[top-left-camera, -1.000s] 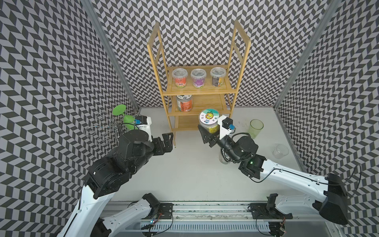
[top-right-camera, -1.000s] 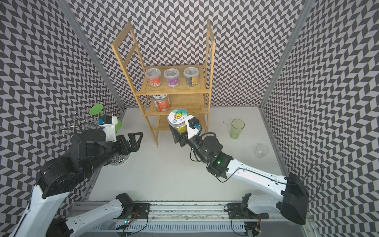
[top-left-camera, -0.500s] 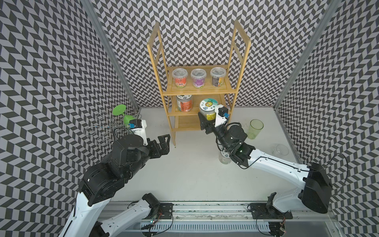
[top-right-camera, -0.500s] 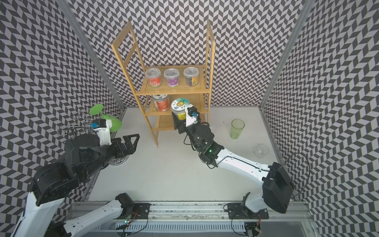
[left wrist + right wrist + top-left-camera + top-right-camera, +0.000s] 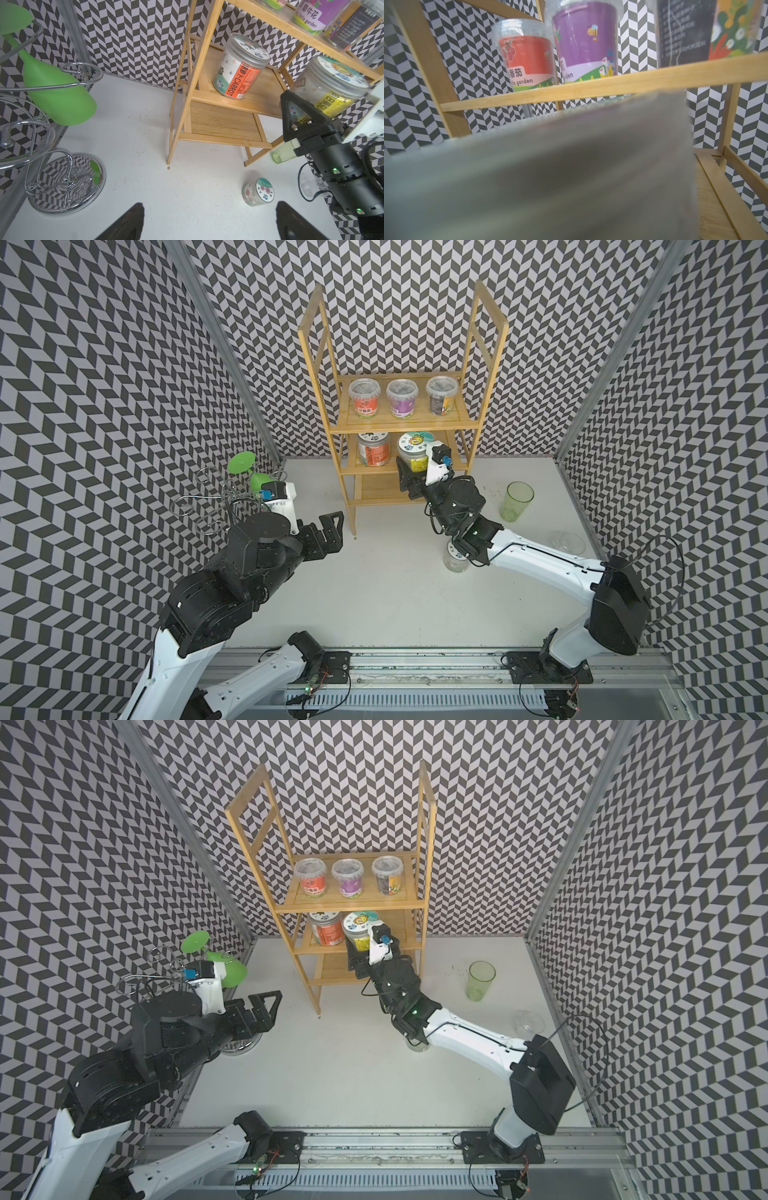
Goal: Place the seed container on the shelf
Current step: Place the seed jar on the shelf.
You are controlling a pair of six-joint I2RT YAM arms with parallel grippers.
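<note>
Your right end effector (image 5: 415,467) is clamped on the seed container (image 5: 413,448). It's upright, lid up, long axis vertical, at the shelf's (image 5: 405,428) middle tier, 3 o'clock of the carrot jar (image 5: 374,450). The left wrist view and both top views catch its yellow label; the right wrist view is mostly blurry lid. Your left end effector (image 5: 334,536) is wide open and empty.

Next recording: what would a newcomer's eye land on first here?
The tall bamboo shelf at the back wall, where the right end effector grips a yellow-labelled seed container at the middle tier, beside a carrot jar. Then three tubs lined up on the top tier, and the open left end effector near a chrome stand with a green glass.
</note>
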